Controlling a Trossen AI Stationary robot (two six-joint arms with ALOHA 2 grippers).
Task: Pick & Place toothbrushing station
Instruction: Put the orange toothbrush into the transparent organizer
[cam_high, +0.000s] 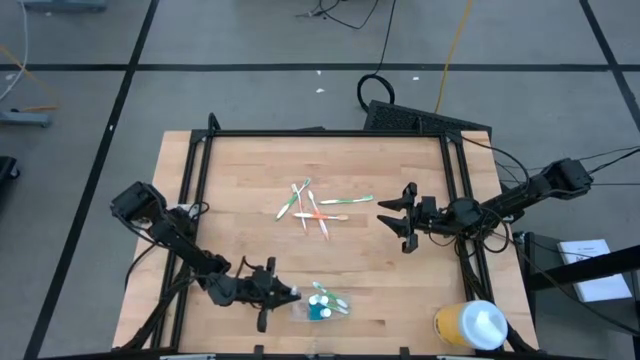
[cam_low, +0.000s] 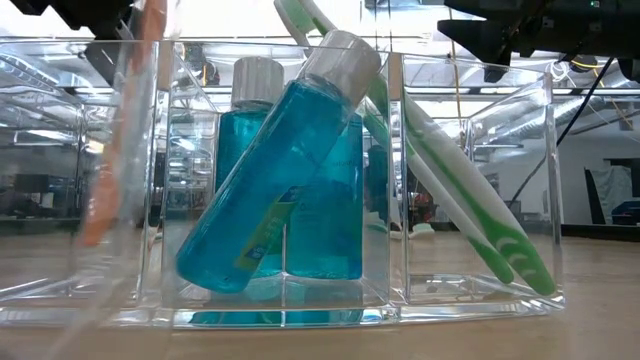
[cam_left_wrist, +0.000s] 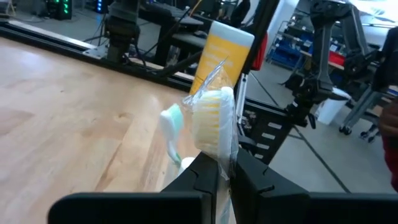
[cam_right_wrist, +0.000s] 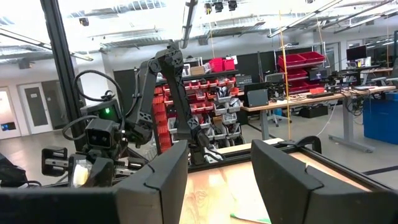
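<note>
Table (cam_high: 240, 175) of pale wood inside a black frame carries all the items, with both arms reaching over it. Left arm lies along the near left side, and its gripper (cam_high: 283, 294) sits at the near edge, just beside the clear holder. The left wrist view shows its 2 fingers (cam_left_wrist: 200, 177) pressed together on a toothbrush in clear wrap, with its head (cam_left_wrist: 212, 121) standing right above them. Right arm comes in from the far right side, and its gripper (cam_high: 407, 215) hangs over the table well apart from the holder, fingers spread with nothing between them.

Yellow cup (cam_high: 470, 325) with a white lid stands at the near right corner, apart from everything else.

Clear holder (cam_high: 318, 304), the toothbrushing station, sits on the table at the near edge, a little left of centre, between the left gripper and the cup. The low view shows it upright, divided into compartments. The middle compartment holds 3 blue bottles (cam_low: 290, 190) with pale caps, 1 leaning across the other 2. The compartment beside it holds green and white toothbrushes (cam_low: 470, 205) leaning at a slant. An orange brush handle (cam_low: 120, 140) shows at the other end, blurred.

Loose toothbrushes (cam_high: 318, 207), green and orange, lie crossed in a small heap at the table's centre.
</note>
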